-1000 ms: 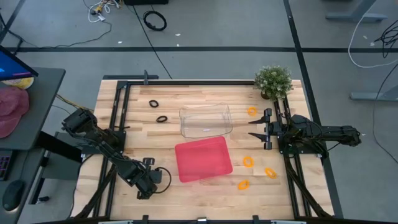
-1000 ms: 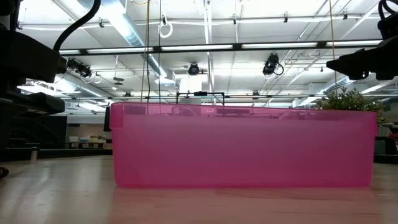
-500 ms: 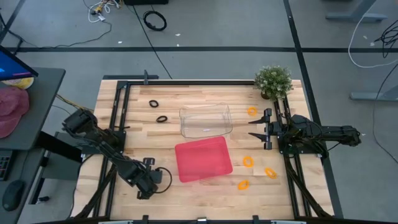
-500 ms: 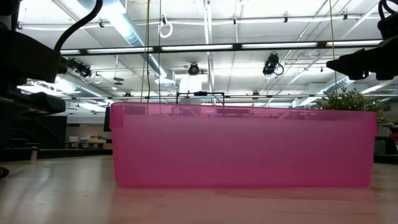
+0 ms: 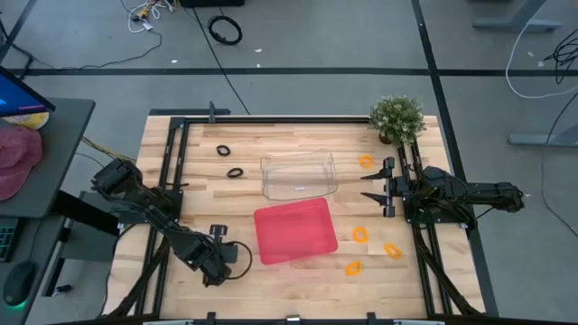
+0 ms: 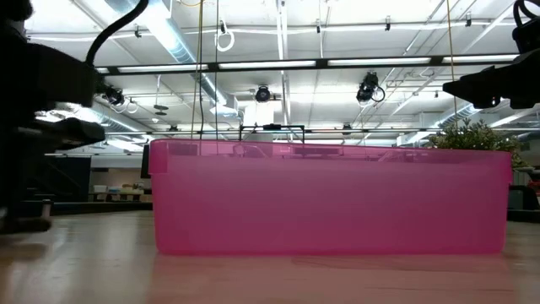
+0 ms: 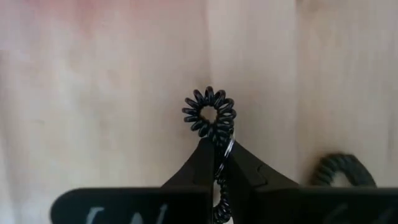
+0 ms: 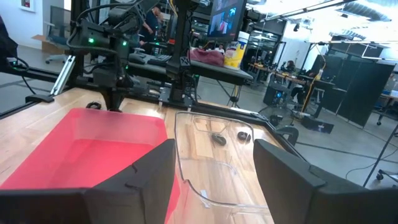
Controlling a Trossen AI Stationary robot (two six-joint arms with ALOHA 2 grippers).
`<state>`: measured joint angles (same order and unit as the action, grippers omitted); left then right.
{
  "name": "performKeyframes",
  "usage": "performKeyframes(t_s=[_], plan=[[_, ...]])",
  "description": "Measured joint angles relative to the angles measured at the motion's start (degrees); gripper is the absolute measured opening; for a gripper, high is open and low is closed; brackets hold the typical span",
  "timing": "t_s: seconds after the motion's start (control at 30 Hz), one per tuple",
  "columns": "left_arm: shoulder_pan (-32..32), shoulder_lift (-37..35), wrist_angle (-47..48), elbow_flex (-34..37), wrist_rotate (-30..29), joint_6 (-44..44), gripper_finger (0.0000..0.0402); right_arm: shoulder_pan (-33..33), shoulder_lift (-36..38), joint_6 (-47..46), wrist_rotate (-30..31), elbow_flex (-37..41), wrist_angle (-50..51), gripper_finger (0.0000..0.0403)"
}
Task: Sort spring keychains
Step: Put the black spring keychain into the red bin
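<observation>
Overhead, the butcher-block table [image 5: 298, 280] is seen with a red tray [image 5: 295, 231] near its centre and a clear plastic bin [image 5: 299, 174] just beyond it at 12 o'clock. The left gripper [image 5: 226, 263] is placed at about 8 o'clock from the red tray, low over the wood near the table's front edge. Its fingers [image 7: 202, 165] are pressed together and clamped on a black spring keychain [image 7: 210, 116], whose coiled loop is seen protruding past the fingertips in the left wrist view. A second black spring keychain [image 7: 341, 170] is seen just beside it on the wood, partly hidden by the gripper body. Two more black keychains [image 5: 223, 150] [image 5: 235, 172] lie at roughly 10 o'clock from the clear bin, near each other but apart.

The right gripper [image 5: 372, 186] is held at 3 o'clock from the clear bin, its fingers [image 8: 149, 171] spread apart with nothing between them. One orange spring keychain [image 5: 365, 162] is found at about 12 o'clock from that gripper, near a small potted plant [image 5: 396, 117] at the table's far right corner. Three more orange keychains [image 5: 360, 235] [image 5: 392, 250] [image 5: 353, 267] are scattered at 3 to 4 o'clock from the red tray, each apart from the others.

In the low view, the tray's translucent pink wall [image 6: 329, 198] fills most of the width, and no keychain can be made out.
</observation>
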<state>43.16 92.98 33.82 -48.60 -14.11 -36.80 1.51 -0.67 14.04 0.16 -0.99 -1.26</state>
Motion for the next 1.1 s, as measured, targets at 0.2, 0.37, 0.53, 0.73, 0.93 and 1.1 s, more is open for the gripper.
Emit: performKeyframes(t_s=[0.2,0.37,0.53,0.73,0.93,1.1], plan=[[0.1,-5.0,1.2,0.0,-1.6,0.0,0.0016,0.0,0.0,0.0,0.0,0.0,0.0,0.0222],[1.1,-10.6,1.0,-0.2,-7.1,0.0,0.0016,0.0,0.0,0.0,0.0,0.0,0.0,0.0222],[3.2,-16.3,0.6,-0.2,-14.8,0.0,0.0016,0.0,0.0,0.0,0.0,0.0,0.0,0.0222],[6.1,-21.2,1.3,-0.2,-18.6,1.9,0.0016,0.0,0.0,0.0,0.0,0.0,0.0,0.0222],[8.5,-24.7,-3.0,-0.3,-29.8,3.5,0.0016,0.0,0.0,0.0,0.0,0.0,0.0,0.0222],[12.5,-24.8,-4.2,0.3,-36.5,4.5,0.0016,0.0,0.0,0.0,0.0,0.0,0.0,0.0222]])
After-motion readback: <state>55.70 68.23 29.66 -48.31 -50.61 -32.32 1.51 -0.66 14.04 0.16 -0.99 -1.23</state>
